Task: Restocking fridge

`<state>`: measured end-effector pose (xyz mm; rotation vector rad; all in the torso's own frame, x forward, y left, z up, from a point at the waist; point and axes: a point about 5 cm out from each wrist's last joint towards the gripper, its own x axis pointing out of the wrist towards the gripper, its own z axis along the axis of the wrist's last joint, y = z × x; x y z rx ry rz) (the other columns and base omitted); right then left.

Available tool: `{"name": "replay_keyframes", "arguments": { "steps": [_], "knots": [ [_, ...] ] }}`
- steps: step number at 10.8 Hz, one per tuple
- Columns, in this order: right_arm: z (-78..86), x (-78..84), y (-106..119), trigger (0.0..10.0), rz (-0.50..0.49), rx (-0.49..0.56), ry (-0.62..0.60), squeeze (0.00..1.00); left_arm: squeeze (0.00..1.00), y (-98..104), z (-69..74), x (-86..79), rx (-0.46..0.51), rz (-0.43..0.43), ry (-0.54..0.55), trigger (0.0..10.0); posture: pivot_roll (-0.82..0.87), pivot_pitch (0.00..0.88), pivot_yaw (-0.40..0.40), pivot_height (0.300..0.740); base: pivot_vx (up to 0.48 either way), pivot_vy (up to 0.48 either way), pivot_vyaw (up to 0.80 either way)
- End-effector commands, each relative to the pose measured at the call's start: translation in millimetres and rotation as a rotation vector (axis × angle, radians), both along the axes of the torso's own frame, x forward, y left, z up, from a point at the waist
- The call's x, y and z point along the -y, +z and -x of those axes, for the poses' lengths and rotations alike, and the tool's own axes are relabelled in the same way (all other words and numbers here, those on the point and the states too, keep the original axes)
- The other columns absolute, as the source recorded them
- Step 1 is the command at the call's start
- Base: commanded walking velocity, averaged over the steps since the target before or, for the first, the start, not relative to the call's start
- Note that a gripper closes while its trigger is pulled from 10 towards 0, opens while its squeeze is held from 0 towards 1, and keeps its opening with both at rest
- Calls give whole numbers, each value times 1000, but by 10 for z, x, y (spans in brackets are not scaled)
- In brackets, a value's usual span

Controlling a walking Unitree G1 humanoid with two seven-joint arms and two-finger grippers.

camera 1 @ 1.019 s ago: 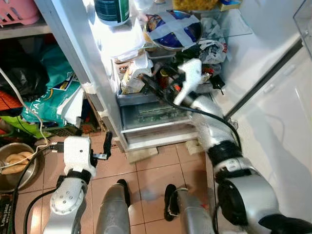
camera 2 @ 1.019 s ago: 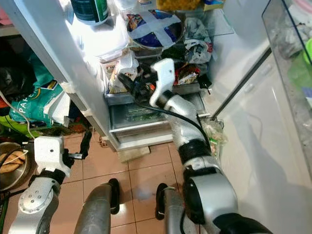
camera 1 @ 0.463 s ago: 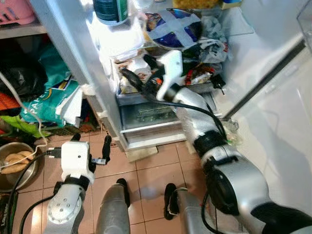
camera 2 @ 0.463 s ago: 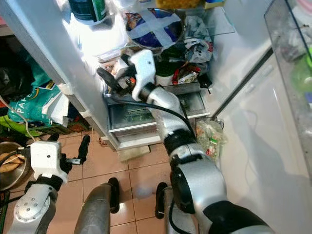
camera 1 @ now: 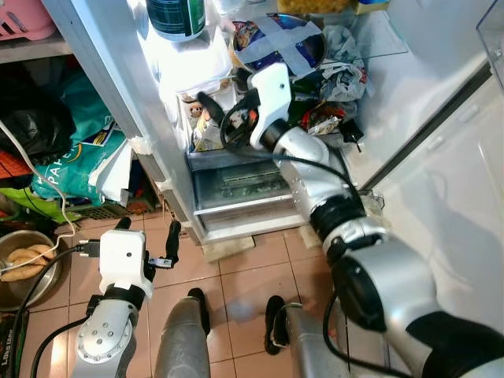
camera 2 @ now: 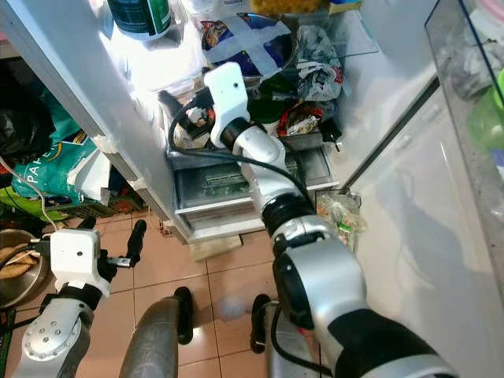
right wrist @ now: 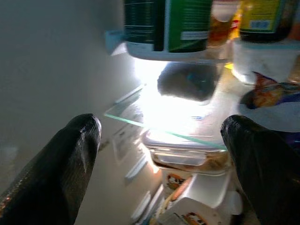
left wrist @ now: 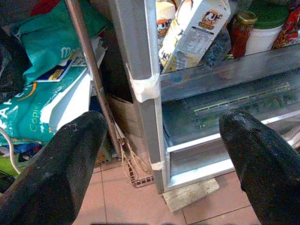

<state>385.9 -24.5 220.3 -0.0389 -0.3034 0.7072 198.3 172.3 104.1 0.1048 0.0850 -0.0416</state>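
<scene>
The fridge stands open before me, its shelves crowded. My right gripper (camera 1: 219,110) reaches in at the left end of the lower shelf, just above a white milk carton (camera 1: 197,126). In the right wrist view its fingers (right wrist: 70,154) are spread wide with nothing between them, facing a clear lidded container (right wrist: 187,159) under a glass shelf and a dark green bottle (right wrist: 166,23) above. A foil-covered bowl (camera 1: 279,39) crossed with tape sits further right. My left gripper (camera 1: 148,228) hangs open low by the floor, facing the crisper drawer (left wrist: 225,103).
The fridge door (camera 1: 449,181) stands open on my right. A teal bag (camera 1: 87,134), black bags and a metal bowl (camera 1: 24,264) crowd the floor at left. A stone block (camera 1: 228,250) props the fridge base. A plastic bag (camera 2: 342,216) lies by the door hinge.
My right arm has swung left and up inside the fridge, from in front of the jars to the shelf's left end by the milk carton. The left arm has barely moved.
</scene>
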Motion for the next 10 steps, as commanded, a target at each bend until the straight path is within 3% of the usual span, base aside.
{"name": "replay_keyframes", "arguments": {
  "steps": [1, 2, 4, 6, 7, 8, 10],
  "knots": [
    [1, -31, -2, 10000, 11, 3, -7, 498, 0, -22, 34, -24, -19, -14, 9, 10000, 272, 287, -28, 740, 0, 0, 0],
    [2, -38, 2, 10000, 12, 8, -10, 439, 0, -19, 28, -20, -17, -15, 7, 10000, 272, 287, -28, 740, 0, 0, 0],
    [39, -96, 57, 10000, -37, 21, 78, 435, 0, -16, 25, -17, -15, -14, 6, 10000, 272, 286, -29, 740, 0, 0, 0],
    [56, -123, -1, 10000, 1, 4, 113, 365, 0, -15, 27, -15, -17, -15, 5, 10000, 273, 287, -29, 740, 0, 0, 0],
    [45, -117, -46, 10000, 59, 5, 73, 259, 0, -14, 30, -13, -17, -15, 6, 10000, 274, 290, -30, 740, 0, 0, 0],
    [34, -114, -66, 10000, 73, -1, 41, 47, 0, -12, 44, -14, -18, -14, 9, 10000, 275, 297, -31, 740, 0, 0, 0],
    [31, -145, -65, 10000, 93, 3, 14, 0, 0, 0, 101, -3, -22, -10, 11, 10000, 275, 320, -32, 740, 0, 0, 0]
  ]
}}
